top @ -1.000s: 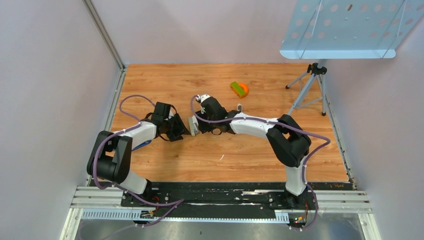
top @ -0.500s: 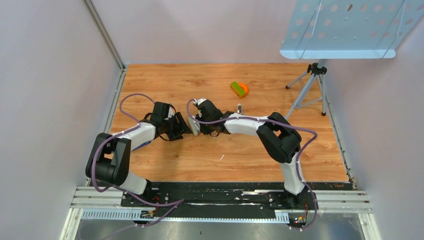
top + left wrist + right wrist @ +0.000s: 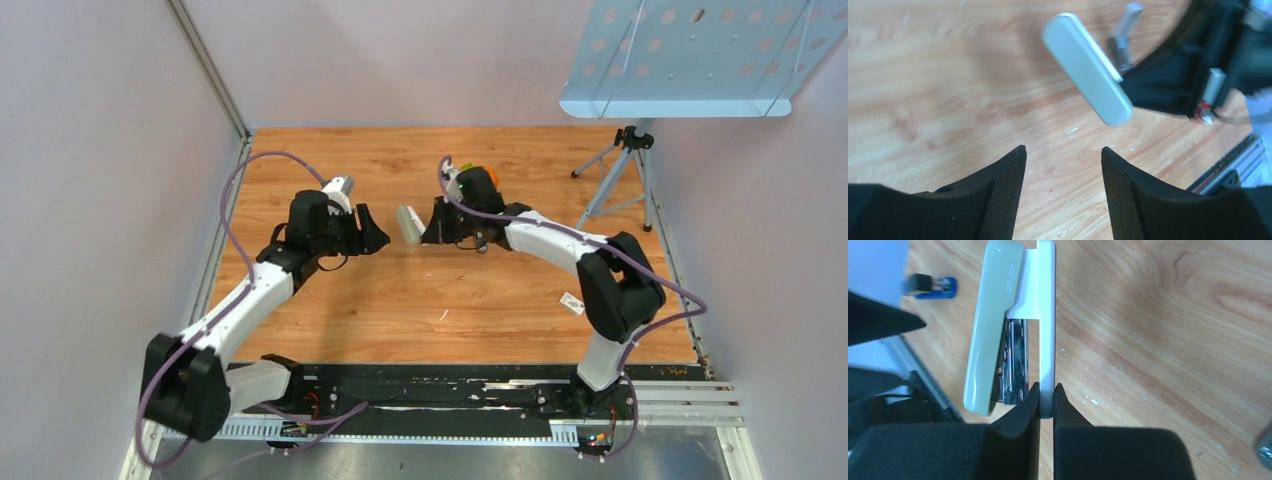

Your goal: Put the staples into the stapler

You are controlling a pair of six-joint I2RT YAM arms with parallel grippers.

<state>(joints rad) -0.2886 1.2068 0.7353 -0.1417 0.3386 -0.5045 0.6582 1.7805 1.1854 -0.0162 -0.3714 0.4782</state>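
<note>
The staples show in the left wrist view, as a blurred silvery-grey piece on the wooden surface. They sit just beside the right hand and behind the stapler; from above I can make out just one end, since the right arm covers part of that spot.

The stapler sits between the two arms, and the shadow under it says it is held off the surface. In the right wrist view its white base is pinched edge-on between the fingers of the right hand, which is clenched on it. The sage-green top is swung a little away from the base, with the bright metal magazine showing in the gap.

The left hand faces the stapler from a short way off. Its fingers are spread and grasp nothing.

Further out, a small blue-and-black object lies on the surface beyond the stapler. An orange-and-green item peeks out behind the right wrist. A small white card lies near the right arm's elbow, and a music stand stands at the far right corner.
</note>
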